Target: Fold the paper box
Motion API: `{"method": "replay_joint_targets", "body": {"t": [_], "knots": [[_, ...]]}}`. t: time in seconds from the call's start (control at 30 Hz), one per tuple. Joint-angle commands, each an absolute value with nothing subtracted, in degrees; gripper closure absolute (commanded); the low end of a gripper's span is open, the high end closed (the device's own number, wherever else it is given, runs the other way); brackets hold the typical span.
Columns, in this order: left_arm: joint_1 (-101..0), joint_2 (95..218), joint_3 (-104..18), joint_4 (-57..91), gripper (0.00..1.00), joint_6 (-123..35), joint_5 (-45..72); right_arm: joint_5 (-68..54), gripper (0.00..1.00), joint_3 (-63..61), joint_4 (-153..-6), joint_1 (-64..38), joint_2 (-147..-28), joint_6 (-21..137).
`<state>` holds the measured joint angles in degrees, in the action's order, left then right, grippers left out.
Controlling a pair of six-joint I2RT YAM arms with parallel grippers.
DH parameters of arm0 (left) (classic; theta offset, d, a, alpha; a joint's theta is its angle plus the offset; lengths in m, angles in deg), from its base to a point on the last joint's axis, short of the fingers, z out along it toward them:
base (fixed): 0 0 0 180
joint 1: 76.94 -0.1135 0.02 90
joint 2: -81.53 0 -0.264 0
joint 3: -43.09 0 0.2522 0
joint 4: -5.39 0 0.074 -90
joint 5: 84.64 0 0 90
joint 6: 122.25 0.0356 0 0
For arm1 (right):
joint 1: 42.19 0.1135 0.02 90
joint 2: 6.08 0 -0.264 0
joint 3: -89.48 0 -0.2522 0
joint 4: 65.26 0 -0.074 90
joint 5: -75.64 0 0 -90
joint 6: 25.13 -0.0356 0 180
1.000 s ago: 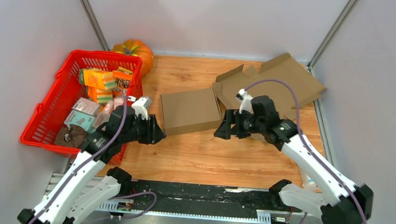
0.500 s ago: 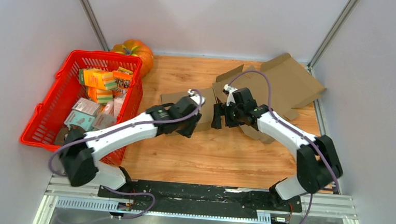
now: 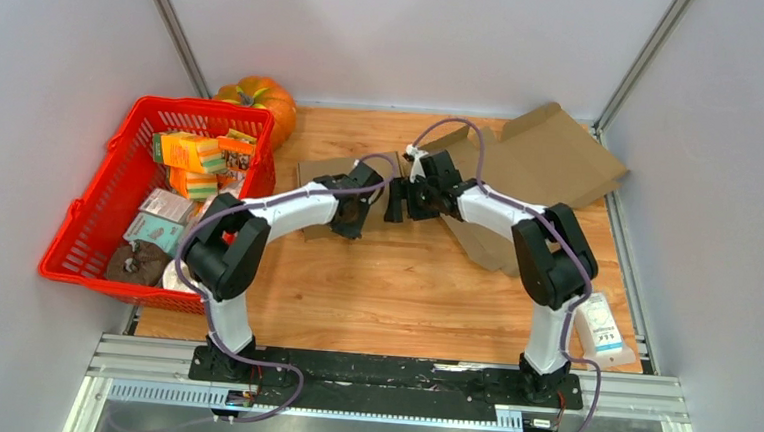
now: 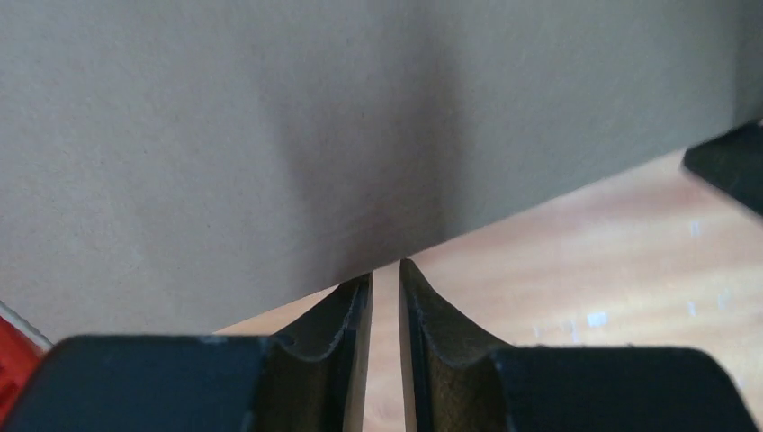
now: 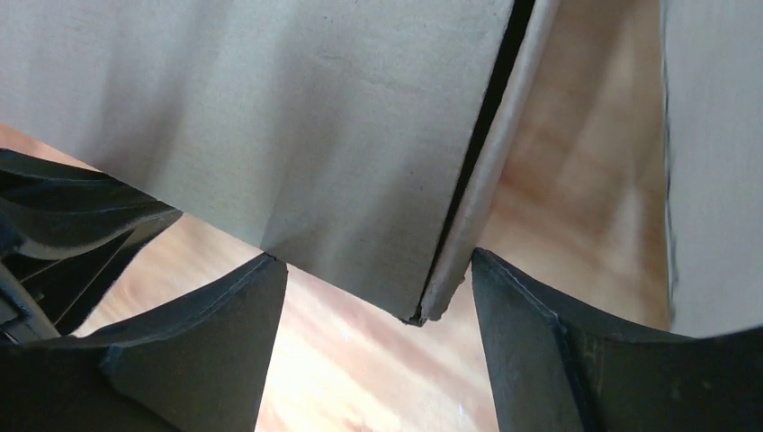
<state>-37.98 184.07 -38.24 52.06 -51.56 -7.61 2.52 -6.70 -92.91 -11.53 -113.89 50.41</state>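
Roughly left-right lies the paper box (image 3: 318, 175).

Two slim robot arms in white and black on a dark metal rail (image 3: 389, 370).
The left arm (image 3: 293, 208) and right arm (image 3: 495, 212) have smooth white shells between rounded black joints, each trailed by a thin purple cable (image 3: 454, 121). The left gripper (image 4: 385, 270) and right gripper (image 5: 373, 261) are matte black, with wedge-shaped fingers (image 4: 328, 351).

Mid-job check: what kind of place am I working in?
Probably a lab test cell, not a real packing room: plain grey walls enclose a wooden tabletop holding a red basket of packages, a pumpkin and unfolded cardboard.
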Motion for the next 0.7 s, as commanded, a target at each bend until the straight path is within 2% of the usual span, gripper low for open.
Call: {"method": "replay_joint_targets", "body": {"t": [0.0,0.17,0.2,0.23,0.3,0.33,0.43,0.47,0.53,0.67], "knots": [[-43.9,188.3,-47.3,50.3,0.75,-50.4,-7.8,1.6,0.23,4.0,-87.6,-11.4,-121.3,45.9],[-49.4,192.8,-57.0,51.2,0.71,-47.4,-2.9,1.4,0.18,18.5,-94.2,-14.8,-126.7,44.0],[-49.4,192.7,-58.5,52.7,0.69,-46.6,-1.9,1.7,0.16,19.6,-100.3,-15.5,-125.1,43.6],[-49.1,191.8,-59.2,53.7,0.61,-46.1,-0.1,2.8,0.13,19.8,-103.4,-16.3,-123.5,43.4],[-48.3,186.1,-55.5,51.9,0.51,-47.3,5.1,4.7,0.09,13.4,-108.3,-17.2,-114.7,42.8],[-47.1,183.8,-53.6,49.5,0.44,-49.3,6.7,4.5,0.04,10.5,-110.0,-17.4,-111.1,43.2],[-42.9,177.9,-48.5,43.9,0.28,-55.7,13.5,-6.0,0.00,-1.1,-117.7,-20.2,-97.0,39.8],[-41.9,177.7,-48.6,42.5,0.27,-57.9,17.3,-8.0,0.00,-4.1,-119.0,-25.6,-94.0,37.4],[-38.7,180.3,-50.5,36.8,0.27,-68.7,20.6,-3.2,0.00,-12.7,-120.0,-36.4,-87.0,33.1],[-34.9,190.3,-54.6,33.0,0.26,-87.2,15.7,-1.2,0.00,-19.7,-118.9,-44.7,-73.5,32.9]]}}
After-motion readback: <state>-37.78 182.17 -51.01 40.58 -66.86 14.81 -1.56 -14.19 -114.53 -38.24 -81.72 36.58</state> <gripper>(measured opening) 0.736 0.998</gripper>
